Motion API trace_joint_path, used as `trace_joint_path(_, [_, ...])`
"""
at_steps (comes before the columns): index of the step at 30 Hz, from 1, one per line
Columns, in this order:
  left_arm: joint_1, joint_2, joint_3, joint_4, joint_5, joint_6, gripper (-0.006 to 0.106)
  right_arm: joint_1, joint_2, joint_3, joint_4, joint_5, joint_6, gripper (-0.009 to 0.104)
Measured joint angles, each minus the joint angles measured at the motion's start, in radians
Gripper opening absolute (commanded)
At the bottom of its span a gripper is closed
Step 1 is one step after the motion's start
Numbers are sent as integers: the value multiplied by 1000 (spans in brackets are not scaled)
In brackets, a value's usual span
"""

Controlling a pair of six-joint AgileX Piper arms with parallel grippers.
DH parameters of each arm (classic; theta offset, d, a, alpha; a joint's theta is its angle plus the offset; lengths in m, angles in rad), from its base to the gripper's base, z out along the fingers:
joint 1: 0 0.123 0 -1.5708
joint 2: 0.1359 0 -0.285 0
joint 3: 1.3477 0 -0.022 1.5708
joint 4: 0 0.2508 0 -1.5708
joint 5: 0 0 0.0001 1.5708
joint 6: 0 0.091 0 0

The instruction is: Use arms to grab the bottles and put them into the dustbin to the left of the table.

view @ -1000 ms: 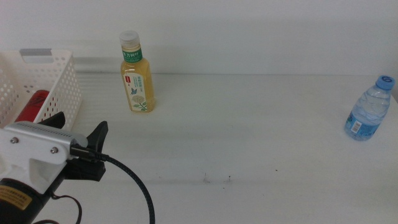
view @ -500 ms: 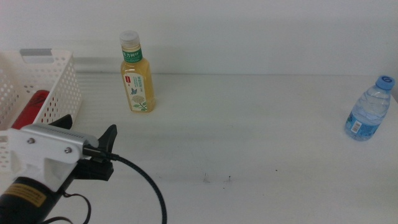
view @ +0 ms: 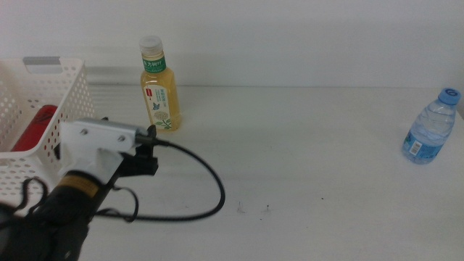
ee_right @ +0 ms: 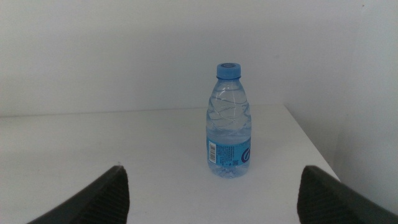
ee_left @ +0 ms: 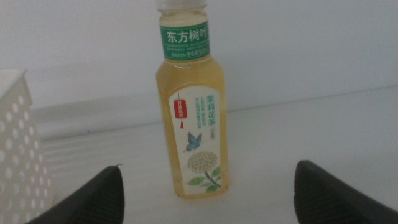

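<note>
Yellow tea bottle (view: 159,90) with white cap stands upright, and the left gripper (view: 148,148) has swung from beside the white perforated dustbin (view: 43,109) toward it, jaws spread wide. Grasping looks next.

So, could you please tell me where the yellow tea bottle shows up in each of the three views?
Middle view: the yellow tea bottle stands upright at the table's far side, right of the dustbin, just beyond the left claw.
Left wrist view: the bottle fills the centre, between the open jaws.
Right wrist view: not in it.
Shared landmark: the dustbin's perforated wall appears beside the bottle in both.
</note>
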Motion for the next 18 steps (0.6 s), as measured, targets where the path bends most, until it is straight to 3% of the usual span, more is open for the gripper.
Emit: trace_joint_path(18, [47,252,-325,15,80,4,94,0,0,0,0,0,0,93])
